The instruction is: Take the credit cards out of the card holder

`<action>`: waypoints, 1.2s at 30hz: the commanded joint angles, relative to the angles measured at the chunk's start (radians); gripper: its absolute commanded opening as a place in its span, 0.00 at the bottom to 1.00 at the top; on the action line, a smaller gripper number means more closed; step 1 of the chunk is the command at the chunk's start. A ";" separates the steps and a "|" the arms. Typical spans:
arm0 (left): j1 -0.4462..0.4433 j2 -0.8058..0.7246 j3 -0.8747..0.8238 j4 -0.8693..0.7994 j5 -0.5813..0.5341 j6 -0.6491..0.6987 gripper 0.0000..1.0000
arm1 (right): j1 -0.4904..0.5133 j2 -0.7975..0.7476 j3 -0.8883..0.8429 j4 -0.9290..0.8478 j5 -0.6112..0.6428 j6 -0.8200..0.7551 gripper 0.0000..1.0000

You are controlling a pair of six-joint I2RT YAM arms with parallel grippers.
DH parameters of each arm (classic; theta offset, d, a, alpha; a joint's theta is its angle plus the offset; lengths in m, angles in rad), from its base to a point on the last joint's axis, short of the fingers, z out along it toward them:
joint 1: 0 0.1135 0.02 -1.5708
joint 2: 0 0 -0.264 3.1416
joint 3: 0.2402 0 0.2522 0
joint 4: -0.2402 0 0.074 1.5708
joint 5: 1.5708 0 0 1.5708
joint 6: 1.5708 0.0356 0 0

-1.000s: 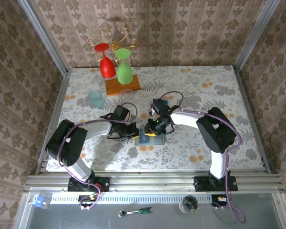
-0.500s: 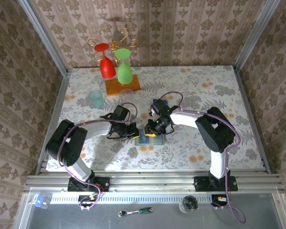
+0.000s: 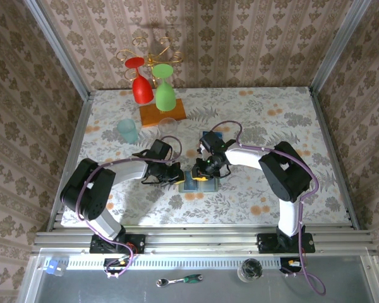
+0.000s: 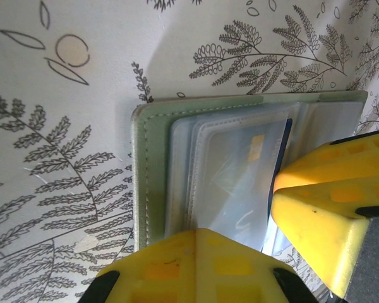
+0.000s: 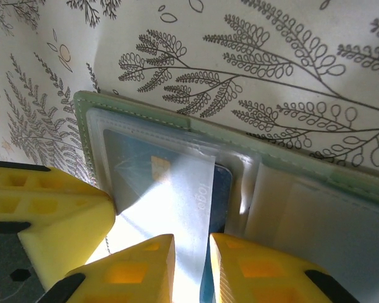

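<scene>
The card holder (image 3: pixel 191 184) lies open on the table between my two grippers; its sage-green edge (image 4: pixel 141 183) frames clear pocket sleeves. A blue credit card (image 5: pixel 222 189) with a gold chip sits inside the pocket, mostly under a translucent plastic flap (image 5: pixel 177 202). My left gripper (image 4: pixel 208 235) is shut, its tips pressed on the sleeve edge near the holder's left side. My right gripper (image 5: pixel 192 245) has its jaws nearly together, with the lifted flap running between them over the card's edge. In the top view the left gripper (image 3: pixel 178 175) and right gripper (image 3: pixel 204 171) almost touch.
At the back left a wooden stand (image 3: pixel 162 115) carries a red glass (image 3: pixel 139 87) and a green glass (image 3: pixel 165 95). A pale teal cup (image 3: pixel 128 131) and a clear glass (image 3: pixel 168 125) stand in front of it. Metal rails border the table.
</scene>
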 commanded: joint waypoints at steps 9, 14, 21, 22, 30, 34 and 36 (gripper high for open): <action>0.012 0.002 -0.003 -0.016 0.008 0.006 0.00 | 0.004 -0.028 0.037 -0.115 0.077 -0.048 0.23; 0.012 -0.012 0.000 -0.010 0.015 -0.003 0.00 | 0.004 -0.048 0.033 -0.096 0.041 -0.031 0.23; 0.008 -0.025 0.045 -0.010 0.032 -0.008 0.00 | 0.002 -0.082 0.030 -0.107 0.047 -0.027 0.23; 0.005 -0.024 0.052 -0.010 0.036 -0.009 0.00 | 0.002 -0.084 0.027 -0.107 0.049 -0.026 0.24; -0.012 0.010 0.059 -0.014 0.037 -0.002 0.00 | -0.001 -0.078 0.013 -0.096 0.048 -0.015 0.24; -0.016 0.033 0.049 -0.001 0.041 -0.004 0.00 | -0.001 -0.068 0.010 -0.087 0.042 -0.010 0.24; -0.018 0.044 0.047 -0.001 0.042 -0.004 0.00 | -0.001 -0.063 0.008 -0.085 0.042 -0.009 0.24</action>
